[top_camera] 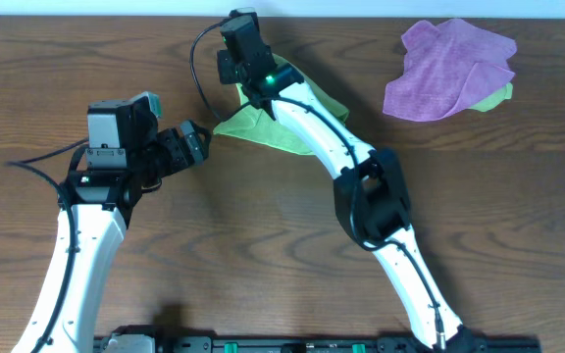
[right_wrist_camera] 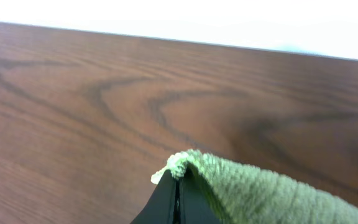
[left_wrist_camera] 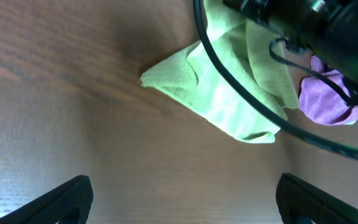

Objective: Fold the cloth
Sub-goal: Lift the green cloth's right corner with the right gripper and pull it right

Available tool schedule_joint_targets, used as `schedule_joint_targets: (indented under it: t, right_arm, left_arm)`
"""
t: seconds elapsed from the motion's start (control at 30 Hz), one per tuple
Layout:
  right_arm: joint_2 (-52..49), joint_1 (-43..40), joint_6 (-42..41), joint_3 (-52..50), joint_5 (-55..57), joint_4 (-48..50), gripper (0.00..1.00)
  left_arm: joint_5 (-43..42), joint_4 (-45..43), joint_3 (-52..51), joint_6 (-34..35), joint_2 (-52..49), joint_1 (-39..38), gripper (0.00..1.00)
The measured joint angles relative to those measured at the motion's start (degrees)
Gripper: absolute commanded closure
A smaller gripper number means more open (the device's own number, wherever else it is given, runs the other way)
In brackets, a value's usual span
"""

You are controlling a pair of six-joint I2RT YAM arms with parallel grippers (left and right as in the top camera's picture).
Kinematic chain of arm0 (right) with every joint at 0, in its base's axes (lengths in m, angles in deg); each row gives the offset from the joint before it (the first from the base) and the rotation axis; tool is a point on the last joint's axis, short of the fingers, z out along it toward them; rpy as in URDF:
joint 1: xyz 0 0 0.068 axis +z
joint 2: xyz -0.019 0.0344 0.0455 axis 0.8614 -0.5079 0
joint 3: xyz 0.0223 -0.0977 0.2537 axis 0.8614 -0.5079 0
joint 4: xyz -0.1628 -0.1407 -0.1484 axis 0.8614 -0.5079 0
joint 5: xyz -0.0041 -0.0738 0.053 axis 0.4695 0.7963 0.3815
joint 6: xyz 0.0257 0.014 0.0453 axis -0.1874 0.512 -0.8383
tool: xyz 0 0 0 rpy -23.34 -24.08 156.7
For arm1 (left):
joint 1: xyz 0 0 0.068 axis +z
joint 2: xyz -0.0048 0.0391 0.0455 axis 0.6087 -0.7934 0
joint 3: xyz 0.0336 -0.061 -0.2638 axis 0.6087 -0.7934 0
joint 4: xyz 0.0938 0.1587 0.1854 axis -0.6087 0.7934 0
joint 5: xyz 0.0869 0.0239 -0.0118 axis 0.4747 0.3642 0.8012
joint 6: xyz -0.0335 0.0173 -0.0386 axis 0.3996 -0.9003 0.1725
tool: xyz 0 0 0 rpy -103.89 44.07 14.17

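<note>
Pinching a raised edge of the cloth (top_camera: 248,126), the right claw (right_wrist_camera: 178,186) has its jaws together on the terry, with a fold draping down and away from the tips in its wrist view. The cloth lies bunched at the far middle of the counter (top_camera: 263,245), mostly under the right forearm, close to the purple cloth (top_camera: 449,69) at the far right.

The left claw (top_camera: 189,145) hangs with its jaws wide apart and nothing between them. In its wrist view, bare wood separates its fingertips (left_wrist_camera: 61,199) from the cloth.

The next move turns on the cloth's loose pointed corner. It sticks out on the robot's left and aims almost straight at the left claw, near it but not touching. From that corner the bunch runs crosswise toward the right and passes under the right arm. The left arm is plainly nearer that corner, while the right is occupied at the far edge. My judgement is that the left claw needs a short reach forward along its own heading to take that corner and pull the cloth flat before any fold. The fold itself looks not yet begun.
</note>
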Motion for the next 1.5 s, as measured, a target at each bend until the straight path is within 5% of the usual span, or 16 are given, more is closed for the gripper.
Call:
schedule_joint_targets:
  t: [0.23,0.33,0.4,0.67,1.03,1.33,1.5]
  right_arm:
    - [-6.14,0.0,0.5,0.0,0.61,12.09,0.96]
    - [-7.32,0.0,1.99,0.0,2.4,12.68,0.51]
    - [-7.39,0.0,3.06,0.0,3.67,12.79,0.33]
    - [-6.95,0.13,5.07,7.69,5.27,-4.76,0.09]
    - [9.03,-0.15,-6.64,18.36,3.91,-45.42,0.01]
    - [13.25,-2.54,-8.98,19.67,0.15,-45.68,0.01]
    - [11.72,-4.02,-10.67,18.97,-2.23,-55.84,0.01]
  left_arm:
    - [-0.02,3.5,0.0,0.0,-0.02,0.0,0.05]
    - [-0.02,3.54,0.0,0.0,-0.02,0.0,0.05]
    - [-0.02,3.54,0.0,0.0,-0.02,0.0,0.05]
    - [-0.04,3.21,0.0,1.7,-0.02,0.0,0.05]
    - [-1.31,2.58,0.0,8.79,-1.07,0.0,0.02]
    - [-2.91,2.6,0.0,10.32,-2.01,0.0,0.05]
    - [-4.26,2.08,0.0,9.84,-2.01,0.0,0.05]
